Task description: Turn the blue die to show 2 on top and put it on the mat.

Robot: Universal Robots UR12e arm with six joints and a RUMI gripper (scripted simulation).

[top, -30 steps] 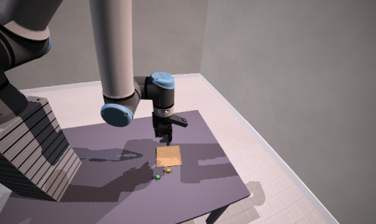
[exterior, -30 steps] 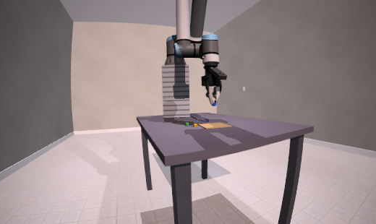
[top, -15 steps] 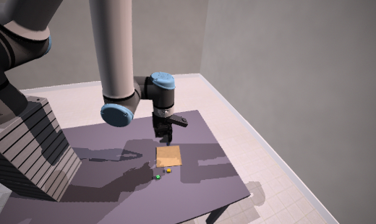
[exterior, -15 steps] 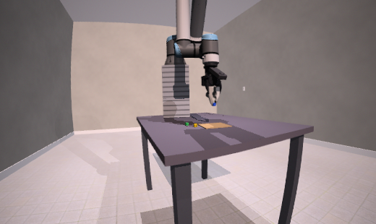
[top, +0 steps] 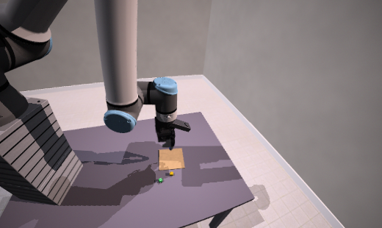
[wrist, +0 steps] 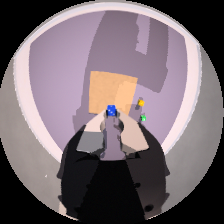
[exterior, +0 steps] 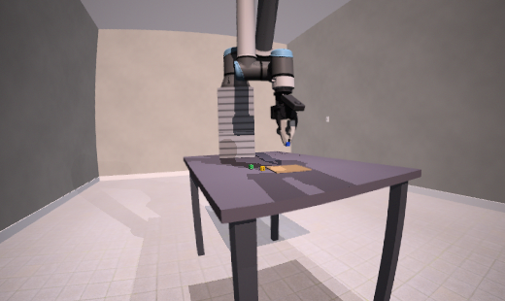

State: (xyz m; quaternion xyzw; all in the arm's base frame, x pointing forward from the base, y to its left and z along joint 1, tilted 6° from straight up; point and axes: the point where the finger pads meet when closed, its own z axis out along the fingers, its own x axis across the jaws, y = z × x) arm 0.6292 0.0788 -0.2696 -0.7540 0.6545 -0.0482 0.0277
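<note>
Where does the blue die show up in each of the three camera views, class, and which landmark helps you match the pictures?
Top: barely a speck at the gripper tips, over the mat's far edge.
Exterior: the blue die at the fingertips, held well above the table.
Wrist: centre of the picture, clamped between the fingers, near the mat's closer edge.
Shared landmark: the tan mat, with the yellow die and green die beside it.

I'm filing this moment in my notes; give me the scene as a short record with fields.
gripper: black two-jaw gripper, shut on the small blue die, raised above the table
mat: flat tan rectangular mat, nothing on it
other dice: small yellow die and small green die, on the dark purple table, beside the mat
top numbers: too small to read
</note>
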